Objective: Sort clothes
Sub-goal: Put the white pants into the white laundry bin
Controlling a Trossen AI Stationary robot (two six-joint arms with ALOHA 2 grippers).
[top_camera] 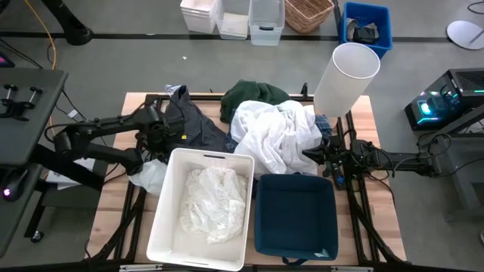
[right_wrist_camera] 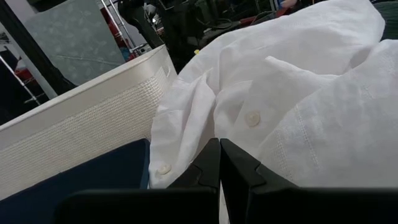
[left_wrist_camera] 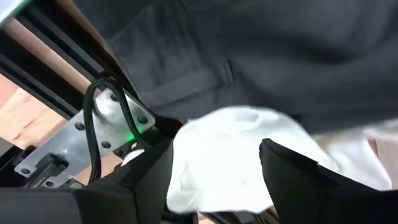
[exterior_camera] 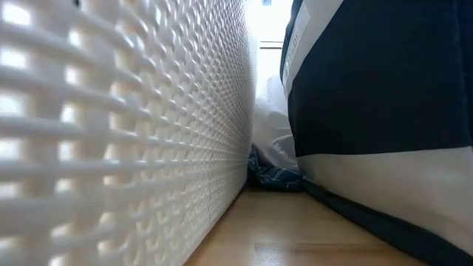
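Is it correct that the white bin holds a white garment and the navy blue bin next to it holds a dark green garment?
Not quite. The white bin does hold a white garment, but the navy blue bin holds no dark green garment; in the high view nothing shows inside it. The dark green garment lies on the table behind the pile, far from both bins.

Soft cloth clothes [top_camera: 276,136] — textured plastic bin [top_camera: 168,219]
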